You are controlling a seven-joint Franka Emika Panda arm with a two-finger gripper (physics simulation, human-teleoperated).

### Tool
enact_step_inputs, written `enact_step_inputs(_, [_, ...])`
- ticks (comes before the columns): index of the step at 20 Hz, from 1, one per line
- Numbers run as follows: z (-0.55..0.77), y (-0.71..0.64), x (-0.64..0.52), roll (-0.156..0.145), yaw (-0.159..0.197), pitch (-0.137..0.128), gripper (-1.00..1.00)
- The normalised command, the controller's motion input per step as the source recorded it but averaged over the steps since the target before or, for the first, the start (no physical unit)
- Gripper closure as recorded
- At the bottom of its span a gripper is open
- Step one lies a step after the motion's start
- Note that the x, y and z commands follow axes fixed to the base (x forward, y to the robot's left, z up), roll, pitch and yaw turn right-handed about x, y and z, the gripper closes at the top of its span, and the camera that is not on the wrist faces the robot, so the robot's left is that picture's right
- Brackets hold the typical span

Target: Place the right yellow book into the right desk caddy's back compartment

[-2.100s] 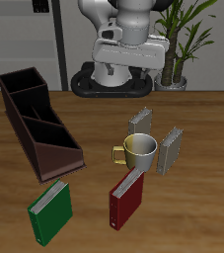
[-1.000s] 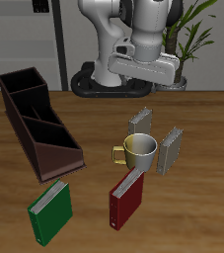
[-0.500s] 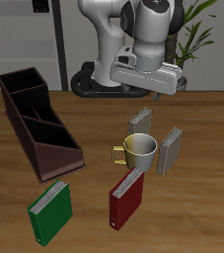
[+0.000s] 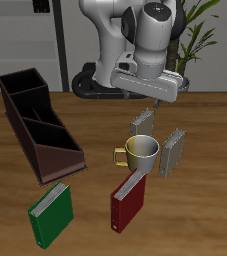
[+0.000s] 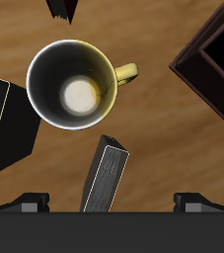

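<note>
The right yellow book (image 4: pixel 142 122) stands upright behind the mug (image 4: pixel 141 153); in the wrist view it (image 5: pixel 108 176) shows as a thin grey slab seen from above. My gripper (image 4: pixel 149 107) hangs open and empty just above it, fingers wide apart on either side in the wrist view (image 5: pixel 112 202). The other yellow book (image 4: pixel 173 150) stands beside the mug. The right desk caddy (image 4: pixel 37 125) lies long and dark maroon near the table's side. Its back compartment (image 4: pixel 19 86) is the tall dark end farthest back.
The cream mug (image 5: pixel 74 84) stands close in front of the book. A red book (image 4: pixel 128 201) and a green book (image 4: pixel 51 213) stand near the table's front edge. A corner of the caddy (image 5: pixel 214 61) shows in the wrist view. A potted plant stands behind the table.
The arm has swung forward and down from the back of the table. The gripper now hangs right above the book behind the mug. The objects have not moved.
</note>
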Motion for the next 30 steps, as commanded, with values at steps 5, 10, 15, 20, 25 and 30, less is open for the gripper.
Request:
enact_step_inputs(5, [-0.2,0.02,-0.06,0.001,-0.002,-0.028,-1.0])
enact_step_inputs(10, [-0.13,0.04,-0.07,-0.008,-0.012,-0.04,-1.0])
enact_step_inputs(15, [-0.22,0.04,-0.06,-0.008,-0.02,-0.029,-1.0])
enact_step_inputs(20, [-0.14,0.03,0.03,0.0,-0.017,-0.007,-1.0])
enact_step_inputs(25, [-0.11,-0.02,0.08,0.002,-0.03,0.024,-1.0])
enact_step_inputs(30, [-0.04,-0.05,0.06,-0.008,-0.027,0.004,-1.0])
